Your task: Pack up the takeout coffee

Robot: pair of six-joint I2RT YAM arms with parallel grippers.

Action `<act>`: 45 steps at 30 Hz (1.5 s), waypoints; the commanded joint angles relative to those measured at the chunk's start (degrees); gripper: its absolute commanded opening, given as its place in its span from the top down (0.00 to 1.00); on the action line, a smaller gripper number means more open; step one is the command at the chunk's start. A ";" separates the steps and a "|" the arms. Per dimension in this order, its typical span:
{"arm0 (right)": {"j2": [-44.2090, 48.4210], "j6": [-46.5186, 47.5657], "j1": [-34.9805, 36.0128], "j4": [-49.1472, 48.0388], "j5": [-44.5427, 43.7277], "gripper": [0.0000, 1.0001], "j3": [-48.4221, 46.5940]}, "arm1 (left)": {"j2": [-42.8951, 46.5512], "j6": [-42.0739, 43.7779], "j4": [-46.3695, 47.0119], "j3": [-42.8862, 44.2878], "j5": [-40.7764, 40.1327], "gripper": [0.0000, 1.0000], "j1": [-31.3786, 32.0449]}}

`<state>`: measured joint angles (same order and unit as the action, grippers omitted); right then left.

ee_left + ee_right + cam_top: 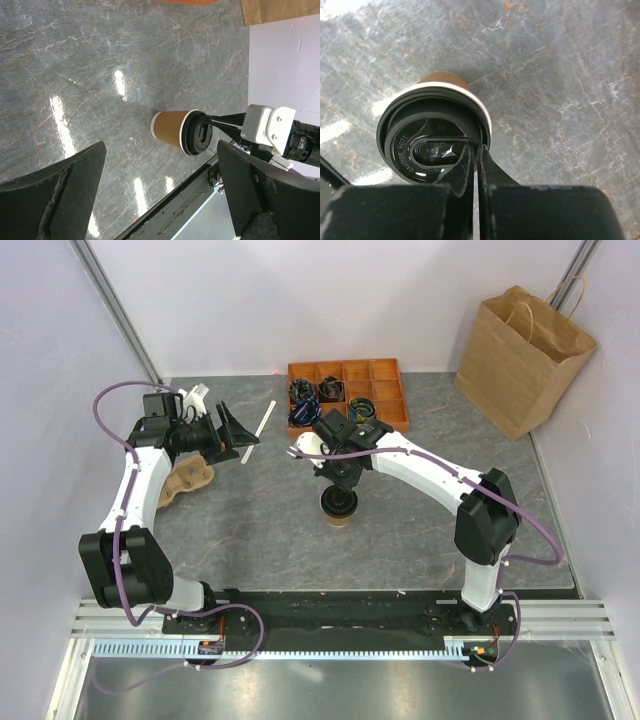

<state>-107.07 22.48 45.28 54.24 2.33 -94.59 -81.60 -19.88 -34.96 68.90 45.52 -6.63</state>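
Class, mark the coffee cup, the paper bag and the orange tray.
coffee cup (170, 131), left wrist view, brown paper side
paper bag (515, 370), top external view, front face
orange tray (384, 371), top external view, empty corner compartment

Takeout coffee (338, 508): brown cup, white rim band, glossy blk lid (435, 145) w/ raised lettering. Table (250, 530) is patterned as grey marble, w/ pale and rust veins. Far right, paper bag (520, 365) is coloured plain kraft brown. Far centre, compartment tray (385, 371) is coloured orange. Left, cup carrier (190, 480) is tan. Arms (430, 468) are finished white w/ blk joints; cables (97, 410) purple.
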 commanded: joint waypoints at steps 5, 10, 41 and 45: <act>-0.42 -2.18 0.34 -4.93 -4.61 1.00 1.16 | 1.27 -0.25 1.74 0.35 -0.08 0.00 -0.05; -1.12 -1.91 0.34 -5.28 -6.02 1.00 1.16 | 0.83 -0.34 1.91 0.70 -0.17 0.00 0.04; -1.04 -1.56 -2.56 0.07 2.94 0.52 -8.68 | 6.54 0.63 11.14 -2.99 -0.87 0.00 -0.05; 1.24 -3.23 -6.24 0.17 8.02 0.52 -9.39 | 6.72 3.08 11.41 -2.72 3.23 0.00 -0.05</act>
<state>-109.69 21.21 42.44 53.41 4.54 -101.23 -77.06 -20.27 -26.22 65.98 45.08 -6.63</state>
